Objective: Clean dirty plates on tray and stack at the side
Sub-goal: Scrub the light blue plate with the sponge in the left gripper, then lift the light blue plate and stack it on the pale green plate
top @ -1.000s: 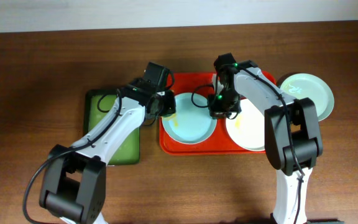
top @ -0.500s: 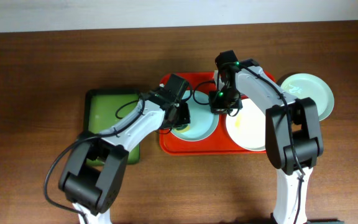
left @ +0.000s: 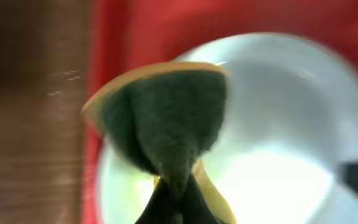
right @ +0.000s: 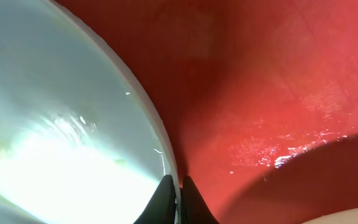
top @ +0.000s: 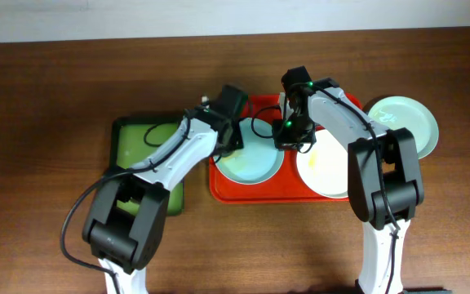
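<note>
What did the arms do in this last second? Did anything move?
The left pincer, holding a sponge, swept from the blue plate's left edge onto its middle, then back up toward its far-left rim. The right pincer stayed clamped on that plate's rim. White plate, side plate, red tray and green tray stayed put.

both arms crowd red tray [top: 251, 194] centre; green tray [top: 129, 139] left, open table [top: 251, 245] in front

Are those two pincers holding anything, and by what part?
The left pincer pinches a green-and-yellow sponge by its near edge, bunching it. The right pincer clamps the pale blue plate by its rim.
</note>
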You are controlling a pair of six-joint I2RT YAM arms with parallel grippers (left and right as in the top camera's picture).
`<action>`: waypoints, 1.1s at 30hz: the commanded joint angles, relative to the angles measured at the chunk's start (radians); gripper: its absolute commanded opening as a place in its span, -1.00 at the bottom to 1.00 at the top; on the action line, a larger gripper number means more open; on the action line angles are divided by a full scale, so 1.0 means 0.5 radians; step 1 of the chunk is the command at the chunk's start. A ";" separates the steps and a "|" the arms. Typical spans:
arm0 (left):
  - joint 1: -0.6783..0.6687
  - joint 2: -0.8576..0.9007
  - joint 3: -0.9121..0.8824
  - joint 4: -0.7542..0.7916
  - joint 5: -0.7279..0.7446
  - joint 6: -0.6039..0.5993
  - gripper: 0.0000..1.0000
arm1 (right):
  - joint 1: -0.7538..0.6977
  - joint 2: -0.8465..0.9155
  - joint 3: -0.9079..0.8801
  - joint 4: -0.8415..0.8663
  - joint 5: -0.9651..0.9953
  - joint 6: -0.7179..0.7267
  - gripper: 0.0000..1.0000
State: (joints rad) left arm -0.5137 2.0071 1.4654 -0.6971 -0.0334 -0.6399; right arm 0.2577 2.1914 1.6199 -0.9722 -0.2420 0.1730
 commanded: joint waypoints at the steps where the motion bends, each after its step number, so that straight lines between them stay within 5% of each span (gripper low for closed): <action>1: 0.003 0.097 0.042 0.122 0.498 0.031 -1.00 | -0.006 0.052 -0.055 0.004 0.108 0.001 -0.92; 7: 0.003 0.342 0.042 0.175 0.537 0.124 -1.00 | -0.006 0.052 -0.055 0.017 0.108 0.001 -0.92; 13: 0.008 0.206 0.047 -0.252 -0.613 0.123 -1.00 | -0.006 0.052 -0.055 0.023 0.143 -0.001 -0.92; 19: 0.100 -0.385 0.050 -0.285 -0.483 0.122 -1.00 | -0.006 0.050 0.000 -0.059 0.169 -0.022 -0.92; 22: 0.320 -0.659 0.050 -0.539 -0.381 0.124 -1.00 | 0.000 -0.082 0.179 -0.214 0.212 -0.061 -0.92; 24: 0.456 -0.671 0.043 -0.747 -0.436 0.124 -1.00 | 0.087 -0.252 0.300 -0.336 0.597 -0.105 -0.92; 30: 0.637 -0.671 -0.016 -0.838 -0.435 0.150 -1.00 | 0.945 -0.571 0.455 -0.527 2.956 -0.137 -0.92; 33: 0.637 -0.671 -0.016 -0.838 -0.472 0.193 -1.00 | 1.157 -0.571 0.455 -0.533 3.505 -0.138 -0.92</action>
State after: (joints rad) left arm -0.1986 1.6798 1.4647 -1.1149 -0.2443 -0.5663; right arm 0.8043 1.9205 1.8347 -1.2339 1.2068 0.0990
